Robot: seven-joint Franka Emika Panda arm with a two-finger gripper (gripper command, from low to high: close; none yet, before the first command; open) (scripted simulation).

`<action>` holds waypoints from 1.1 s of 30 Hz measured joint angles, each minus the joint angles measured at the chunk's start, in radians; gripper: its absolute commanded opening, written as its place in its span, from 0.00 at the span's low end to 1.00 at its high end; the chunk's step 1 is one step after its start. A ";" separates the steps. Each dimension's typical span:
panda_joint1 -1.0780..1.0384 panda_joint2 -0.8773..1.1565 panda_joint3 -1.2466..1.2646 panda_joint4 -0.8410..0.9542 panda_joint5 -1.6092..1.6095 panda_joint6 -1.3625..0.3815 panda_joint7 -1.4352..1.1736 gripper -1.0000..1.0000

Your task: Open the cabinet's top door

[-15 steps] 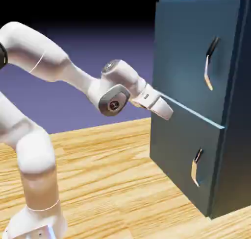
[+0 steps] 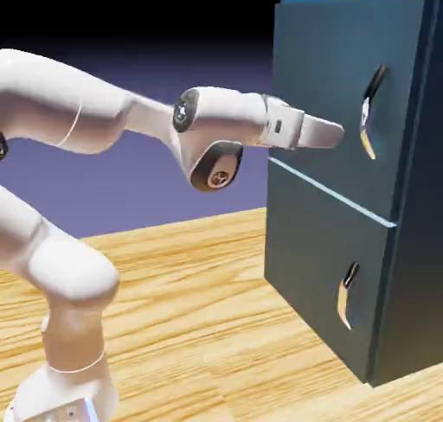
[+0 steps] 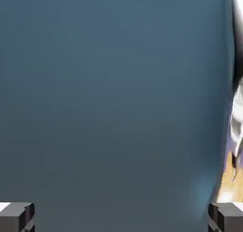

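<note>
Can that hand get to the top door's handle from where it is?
Probably yes. The open hand is level with the handle, and only bare door lies between them.

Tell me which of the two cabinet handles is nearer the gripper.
The top door's handle: the open gripper is level with it; the lower handle sits far below.

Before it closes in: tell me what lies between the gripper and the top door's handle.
Nothing: in the exterior view only bare teal panel of the top door separates the open gripper from the handle.
</note>
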 measured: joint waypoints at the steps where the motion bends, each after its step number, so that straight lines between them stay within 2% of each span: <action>1: 0.030 -0.008 -0.036 0.008 0.000 0.026 -0.021 0.50; 6: 0.140 -0.038 -0.167 0.039 -0.001 0.119 -0.097 0.50; 11: 0.325 0.070 -0.314 0.167 -0.017 0.152 -0.078 0.50; 12: 0.336 0.076 -0.322 0.174 -0.018 0.154 -0.077 0.00; 14: 0.336 0.076 -0.322 0.174 -0.018 0.154 -0.077 0.00; 33: -0.255 0.030 0.363 -0.077 0.507 0.258 -0.190 0.00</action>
